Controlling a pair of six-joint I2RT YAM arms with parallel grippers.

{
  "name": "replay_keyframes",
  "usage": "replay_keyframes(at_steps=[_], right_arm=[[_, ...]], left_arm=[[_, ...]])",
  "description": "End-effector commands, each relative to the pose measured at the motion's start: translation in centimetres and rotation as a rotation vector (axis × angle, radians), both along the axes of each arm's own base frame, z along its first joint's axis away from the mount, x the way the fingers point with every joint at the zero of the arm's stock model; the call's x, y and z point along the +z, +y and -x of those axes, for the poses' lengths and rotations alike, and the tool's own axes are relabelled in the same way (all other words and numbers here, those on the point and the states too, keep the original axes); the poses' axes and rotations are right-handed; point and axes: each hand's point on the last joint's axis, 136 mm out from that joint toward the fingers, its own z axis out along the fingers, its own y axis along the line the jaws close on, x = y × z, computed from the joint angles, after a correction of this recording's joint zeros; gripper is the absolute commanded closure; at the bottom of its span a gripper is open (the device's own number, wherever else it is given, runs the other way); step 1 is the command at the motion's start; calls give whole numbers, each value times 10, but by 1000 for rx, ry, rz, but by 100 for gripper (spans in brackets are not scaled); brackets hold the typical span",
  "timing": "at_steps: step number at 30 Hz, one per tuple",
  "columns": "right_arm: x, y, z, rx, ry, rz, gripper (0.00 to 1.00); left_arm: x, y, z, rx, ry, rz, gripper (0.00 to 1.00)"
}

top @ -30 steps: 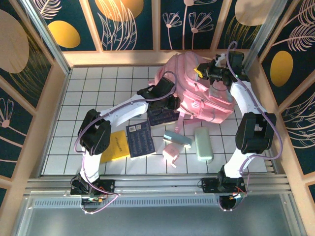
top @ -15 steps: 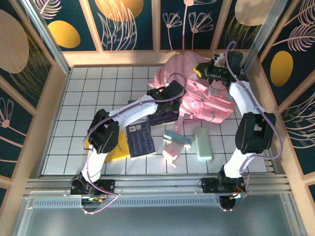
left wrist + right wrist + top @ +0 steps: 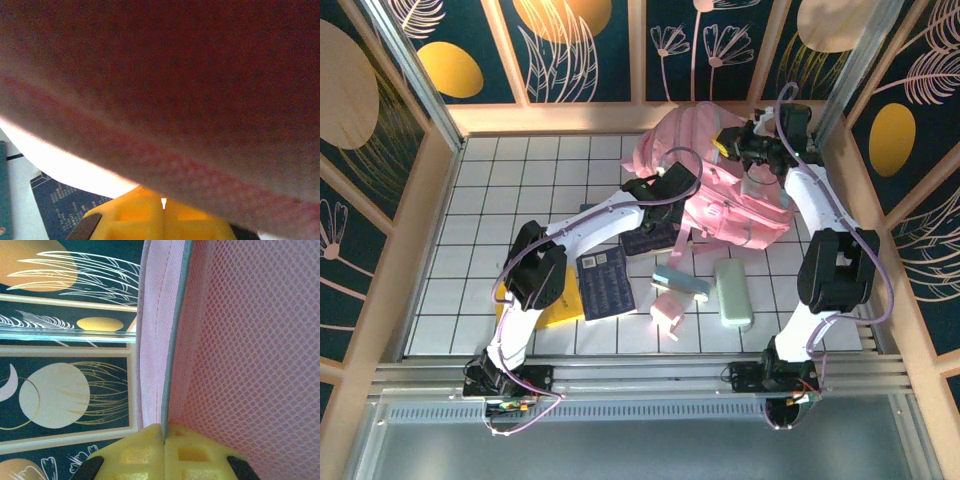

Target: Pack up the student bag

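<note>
The right fingers (image 3: 135, 452) pinch the student bag's (image 3: 732, 205) edge; the left fingers (image 3: 132, 212) sit closed under its fabric.

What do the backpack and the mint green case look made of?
Student bag: soft matte pink woven fabric, with stitched seams and an open mesh panel up close. Mint green case: smooth, rounded, likely hard plastic; too small to confirm.
</note>
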Motion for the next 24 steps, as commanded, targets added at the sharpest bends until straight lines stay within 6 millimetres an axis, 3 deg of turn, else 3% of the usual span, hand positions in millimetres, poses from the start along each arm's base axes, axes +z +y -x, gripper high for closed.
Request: replay_keyframes(at_steps=[1, 11, 24], right_arm=[[31, 25, 14, 111, -119, 22, 100], [27, 24, 15, 106, -124, 56, 100], [25, 39, 22, 160, -150, 87, 100]], left_arm=[[22, 10, -7, 0, -63, -23, 99], [43, 53, -27, 66, -82, 58, 100], [57, 74, -61, 65, -119, 114, 100]])
